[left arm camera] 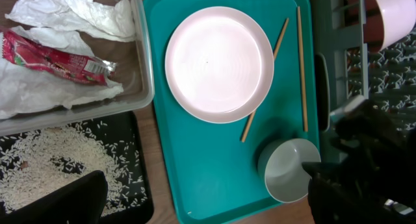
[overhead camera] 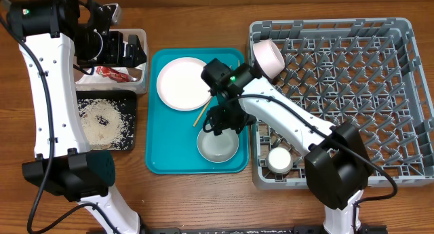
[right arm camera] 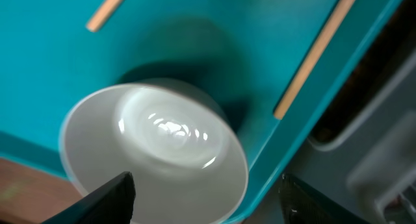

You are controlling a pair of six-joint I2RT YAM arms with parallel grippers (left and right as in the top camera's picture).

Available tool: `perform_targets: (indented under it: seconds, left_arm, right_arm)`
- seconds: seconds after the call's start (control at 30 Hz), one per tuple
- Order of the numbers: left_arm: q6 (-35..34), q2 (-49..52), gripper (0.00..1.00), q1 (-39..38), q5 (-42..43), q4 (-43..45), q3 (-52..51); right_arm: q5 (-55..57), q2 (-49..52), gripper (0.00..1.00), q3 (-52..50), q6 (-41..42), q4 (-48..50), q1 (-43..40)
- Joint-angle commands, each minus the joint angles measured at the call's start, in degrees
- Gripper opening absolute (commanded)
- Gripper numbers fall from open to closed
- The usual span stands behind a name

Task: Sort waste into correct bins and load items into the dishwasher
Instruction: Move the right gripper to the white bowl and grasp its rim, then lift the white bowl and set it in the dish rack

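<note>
Right gripper (right arm camera: 207,182) above pale bowl (overhead camera: 218,146).
Jaws are partly open and closing, grasping nothing; the bowl sits upright on the teal tray (overhead camera: 163,156), mid-table toward the near edge.

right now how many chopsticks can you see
2, both on the teal tray: one chopstick slants beside the plate, the other chopstick lies straight nearer the tray's edge. None seems hidden.

Bright, even light; glare on blurred bowl (right arm camera: 156,152)
</note>
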Motion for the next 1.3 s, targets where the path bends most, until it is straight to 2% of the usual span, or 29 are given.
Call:
perform_targets:
  seconds: [0.0,0.13,0.23,0.43,0.6,0.73,0.87,0.97,1.07,1.13,1.27]
  left_arm:
    - [0.61,-1.2,1.0,-0.15,0.83,0.11,1.22]
    - [0.61,-1.2,1.0,-0.17,0.83,0.11,1.22]
    - [0.61,-1.2,1.0,-0.15,0.83,0.11,1.22]
    - [0.61,-1.2,1.0,-0.15,0.83,0.11,1.22]
    - [0.61,-1.2,1.0,-0.15,0.83,0.11,1.22]
    - [0.61,-1.2,1.0,-0.17,0.83,0.11,1.22]
    - [0.61,-1.2,1.0,-0.17,0.83,0.11,1.22]
    - [0.61,-1.2,1.0,-0.15,0.83,0.11,1.22]
    - [0.61,-1.2,1.0,-0.15,0.81,0.11,1.22]
    - [0.61,-1.2,1.0,-0.17,0.83,0.13,1.22]
    - [0.61,-1.2,1.0,-0.17,0.76,0.11,1.22]
  right_arm:
    - [0.37,-0.11,0.72,-5.11,-1.11,3.28,-0.22]
    - [0.33,-0.11,0.67,-10.03,-1.11,6.8,-0.22]
    - [0.35,-0.11,0.51,-10.14,-1.11,6.95,-0.22]
    - [0.31,-0.15,0.04,-9.33,-1.07,6.75,-0.22]
    - [0.59,-0.87,0.04,-2.89,-1.03,2.84,-0.22]
    - [6.34,-4.13,0.04,4.35,0.87,-1.6,-0.5]
    - [20.46,-9.86,0.04,11.1,6.14,-7.32,-0.74]
    - [36.94,-15.02,0.04,15.23,14.6,-13.7,-0.74]
    - [51.45,-19.23,0.04,15.45,25.51,-20.02,-0.74]
    - [60.5,-20.61,0.04,15.34,35.69,-26.05,-0.85]
    - [70.99,-20.09,0.04,9.92,40.15,-23.45,-1.09]
